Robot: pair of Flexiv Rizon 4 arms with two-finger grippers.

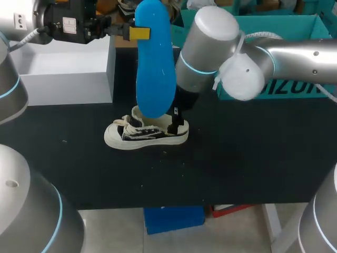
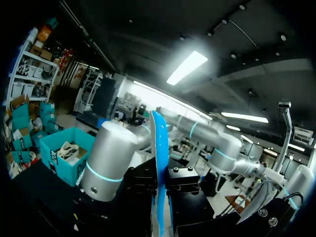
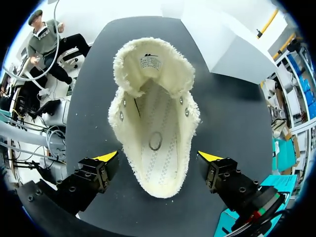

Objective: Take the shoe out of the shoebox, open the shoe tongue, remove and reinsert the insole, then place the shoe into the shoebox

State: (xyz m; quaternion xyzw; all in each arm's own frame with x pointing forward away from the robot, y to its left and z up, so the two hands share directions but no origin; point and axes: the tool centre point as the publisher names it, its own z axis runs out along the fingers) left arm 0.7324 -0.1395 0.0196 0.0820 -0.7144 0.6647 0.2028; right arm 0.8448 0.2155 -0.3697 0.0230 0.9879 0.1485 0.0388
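- here, left gripper clamps the blue insole upright over the shoe.
- shoe stands on the table, near the white shoebox.
- right gripper spread wide above its heel.

Hidden behind the blue insole — top of the shoe; cut off in the left wrist view, its lower end.

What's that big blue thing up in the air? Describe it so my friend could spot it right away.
On the black table stands a white-and-black shoe. Straight above it, the left gripper holds the insole by its upper end. It is the one bright blue, flat, foot-shaped thing, hanging upright in the air.
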